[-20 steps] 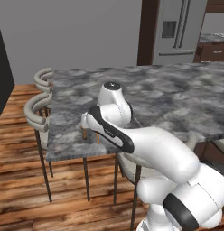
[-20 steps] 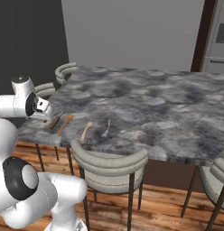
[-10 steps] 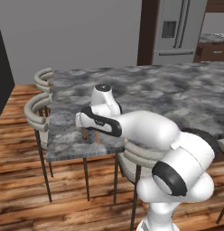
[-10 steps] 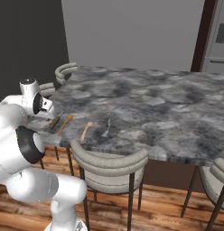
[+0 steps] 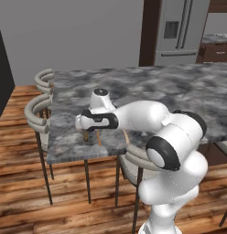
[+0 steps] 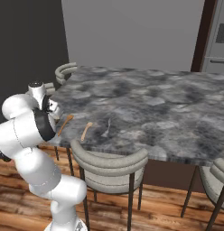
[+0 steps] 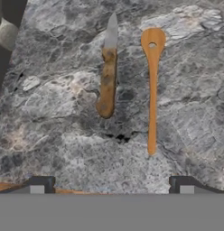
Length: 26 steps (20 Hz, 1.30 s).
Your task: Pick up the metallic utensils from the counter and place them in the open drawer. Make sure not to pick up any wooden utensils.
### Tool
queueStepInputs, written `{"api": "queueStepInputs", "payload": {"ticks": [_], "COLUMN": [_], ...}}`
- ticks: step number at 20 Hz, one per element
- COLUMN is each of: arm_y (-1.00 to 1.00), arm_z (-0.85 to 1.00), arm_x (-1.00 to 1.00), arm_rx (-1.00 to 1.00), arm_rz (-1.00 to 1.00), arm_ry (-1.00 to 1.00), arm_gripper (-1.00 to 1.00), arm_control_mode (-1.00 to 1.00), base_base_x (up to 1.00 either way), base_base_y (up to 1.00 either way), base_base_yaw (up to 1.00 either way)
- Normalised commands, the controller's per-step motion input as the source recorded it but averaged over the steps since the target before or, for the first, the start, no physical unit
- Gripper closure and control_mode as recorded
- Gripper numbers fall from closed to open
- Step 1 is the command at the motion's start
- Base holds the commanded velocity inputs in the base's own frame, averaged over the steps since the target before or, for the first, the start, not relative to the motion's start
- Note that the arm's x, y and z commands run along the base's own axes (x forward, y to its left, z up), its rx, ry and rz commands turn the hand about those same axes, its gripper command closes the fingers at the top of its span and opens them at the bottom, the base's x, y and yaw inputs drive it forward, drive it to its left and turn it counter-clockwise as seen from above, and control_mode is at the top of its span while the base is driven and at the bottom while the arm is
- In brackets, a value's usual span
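The white arm reaches forward and to its left, elbow bent, with the hand turned down over the near left corner of the grey-and-black marbled stone worktop point(image 5: 179, 87). The gripper point(image 7: 111, 186) hangs above the stone, its two dark fingers point(image 7: 40, 184) spread wide apart and holding nothing.

The hand view looks straight down at the knife with a silvery blade and mottled dark brown handle point(image 7: 108, 76), lying flat beside the orange-brown wooden spoon point(image 7: 151, 85). The two lie nearly parallel, close but not touching, the blade tip and the spoon's round bowl both pointing away from the fingers. Both sit between the finger tips but beyond them.

The right base view adds what the hand view leaves out: the pale tan wooden spoon point(image 6: 86, 131) lies near the front edge, with the slim silver-grey spoon-like utensil point(image 6: 107, 128) just to its right, apart from it, above the back of a curved grey upholstered chair point(image 6: 109, 164). The orange-brown spoon lies to the left there, close to the hand.

In the left base view the hand and arm cover much of the utensils.
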Motion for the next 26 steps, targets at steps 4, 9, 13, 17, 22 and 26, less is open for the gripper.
{"api": "queueStepInputs", "payload": {"ticks": [4, 9, 13, 17, 22, 26], "arm_y": [0.3, 0.13, 0.05, 0.0, 0.0, 0.01], "arm_z": [-0.26, -0.23, -0.26, -0.3, -0.3, -0.29], "arm_x": [0.42, 0.34, 0.29, 0.24, 0.23, 0.2], "arm_rx": [0.0, 0.0, 0.0, 0.0, 0.0, 0.0], "arm_rz": [0.0, 0.0, 0.0, 0.0, 0.0, 0.0], "arm_ry": [0.0, 0.0, 0.0, 0.0, 0.0, 0.0], "arm_gripper": [-1.0, -1.0, -1.0, -1.0, -1.0, -1.0], "arm_control_mode": [-1.0, -1.0, -1.0, -1.0, -1.0, -1.0], "base_base_x": [0.0, 0.0, 0.0, 0.0, 0.0, 0.0], "base_base_y": [0.0, 0.0, 0.0, 0.0, 0.0, 0.0], "base_base_yaw": [0.0, 0.0, 0.0, 0.0, 0.0, 0.0]}}
